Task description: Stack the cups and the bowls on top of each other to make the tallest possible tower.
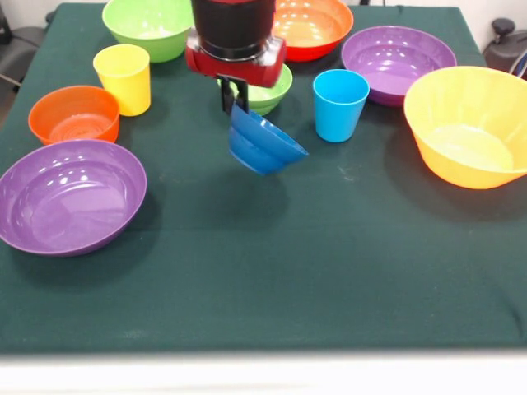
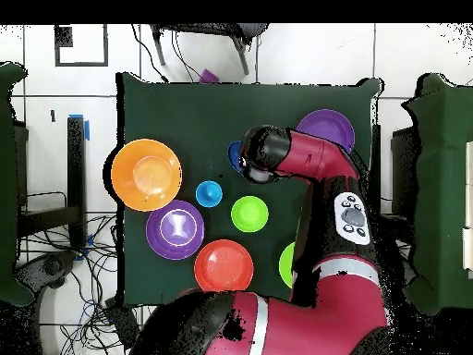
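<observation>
No tower stands yet: every cup and bowl visible sits singly on the green table (image 1: 272,280), open side up, none nested in or on another. The one piece off the cloth is the small dark blue bowl (image 1: 262,144), which hangs tilted under the gripper (image 1: 233,103), its rim pinched between the closed fingers, above the middle of the table, so the work looks to be at its first pick. In the front view, the large orange bowl (image 1: 471,125) that would suit as a base sits upright at the right edge, not yet turned over. A purple bowl (image 1: 398,61) lies toward the far right corner, with the light blue cup (image 1: 340,104) just beside it toward the middle. Along the far edge are a red-orange bowl (image 1: 313,26) and a big green bowl (image 1: 149,26); a smaller green bowl (image 1: 268,92) sits behind the held one, partly hidden by the gripper. The yellow cup (image 1: 123,78) and a small red-orange bowl (image 1: 74,114) stand near the left edge, and the second purple bowl (image 1: 70,196) lies at the left edge nearer the front. The front half of the table holds nothing else. Judged from this, nearly all remains: a base must be chosen and set, then the other nine pieces placed on it one by one, the blue bowl first if it is bound for the stack
</observation>
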You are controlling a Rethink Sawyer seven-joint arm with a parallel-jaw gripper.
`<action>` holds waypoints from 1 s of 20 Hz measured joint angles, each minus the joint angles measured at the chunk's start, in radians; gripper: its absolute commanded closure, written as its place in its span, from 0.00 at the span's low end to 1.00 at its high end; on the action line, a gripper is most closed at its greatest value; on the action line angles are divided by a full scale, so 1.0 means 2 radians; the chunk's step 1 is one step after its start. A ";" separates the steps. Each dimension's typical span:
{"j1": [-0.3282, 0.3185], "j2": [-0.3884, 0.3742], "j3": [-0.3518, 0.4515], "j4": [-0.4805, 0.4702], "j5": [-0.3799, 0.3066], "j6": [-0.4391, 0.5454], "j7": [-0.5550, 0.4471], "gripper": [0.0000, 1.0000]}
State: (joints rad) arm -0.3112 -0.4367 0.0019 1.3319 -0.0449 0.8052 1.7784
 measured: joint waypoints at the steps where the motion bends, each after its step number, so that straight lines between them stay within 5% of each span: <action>1: -0.004 -0.007 0.000 0.005 -0.001 0.000 0.000 1.00; 8: -0.029 -0.036 0.000 0.034 -0.001 0.000 0.000 1.00; 20: -0.053 -0.033 0.000 0.040 -0.001 0.000 0.000 1.00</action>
State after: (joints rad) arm -0.4162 -0.5030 0.0021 1.4120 -0.0465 0.8052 1.7784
